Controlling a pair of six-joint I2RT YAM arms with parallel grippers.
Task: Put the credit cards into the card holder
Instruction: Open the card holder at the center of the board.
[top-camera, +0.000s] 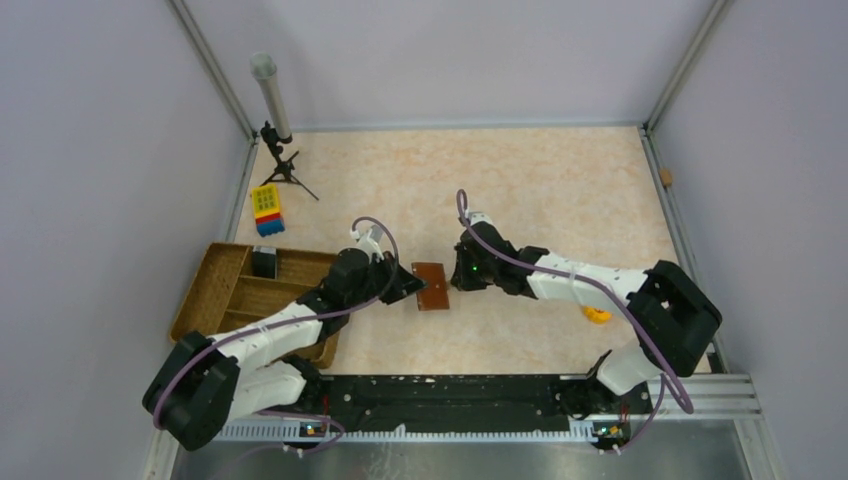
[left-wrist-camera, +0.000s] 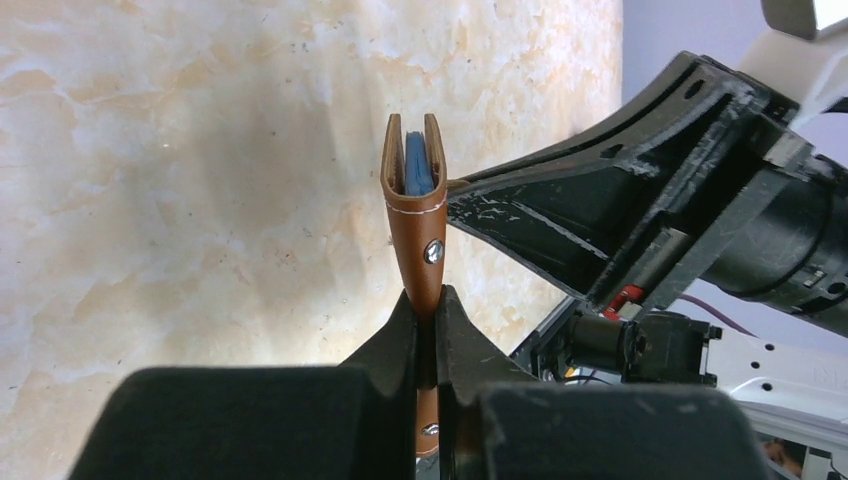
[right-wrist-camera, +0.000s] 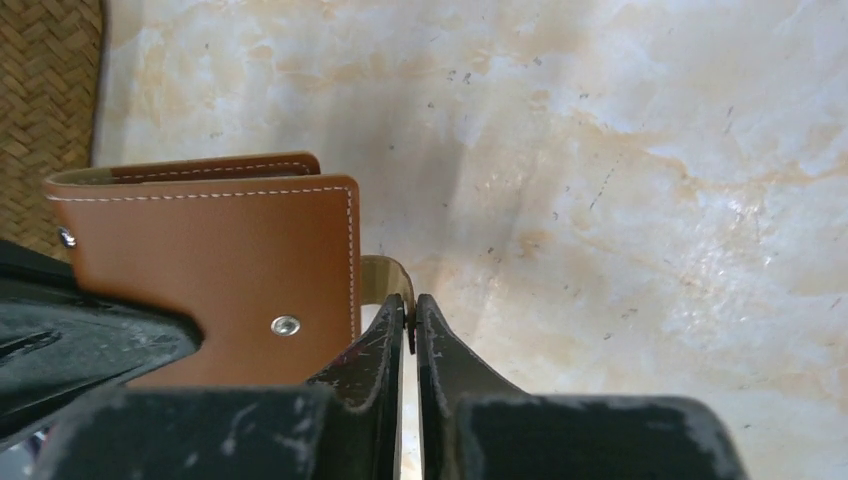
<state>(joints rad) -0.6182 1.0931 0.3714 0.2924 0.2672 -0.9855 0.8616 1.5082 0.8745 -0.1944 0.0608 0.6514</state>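
The card holder (top-camera: 431, 286) is between the two arms near the middle of the surface (top-camera: 540, 190), to the right of the woven tray (top-camera: 215, 290). It appears to be held clear of the surface, though contact underneath cannot be confirmed.

Left tool (left-wrist-camera: 428, 296): pressed together on one end of the holder, just past a rivet. From the left wrist the holder is edge-on. Its two leather walls are parted at the far end, and a blue credit card (left-wrist-camera: 418, 168) is seated between them.

Right tool (right-wrist-camera: 410, 300): fingers almost touching, pinching a thin tan flap at the opposite side of the holder. Whether this flap is lining or a strap cannot be told.

Handling, as a judgement:
- The holder looks light and pliable. It will likely fold or sag if gripped at one corner only, so a hold on two opposite edges suits it.
- Its stitched rim and riveted end look like the firmest places to take hold.
- A card is likely stiff, thin and slippery. Take it by a short edge and feed it in line with the mouth
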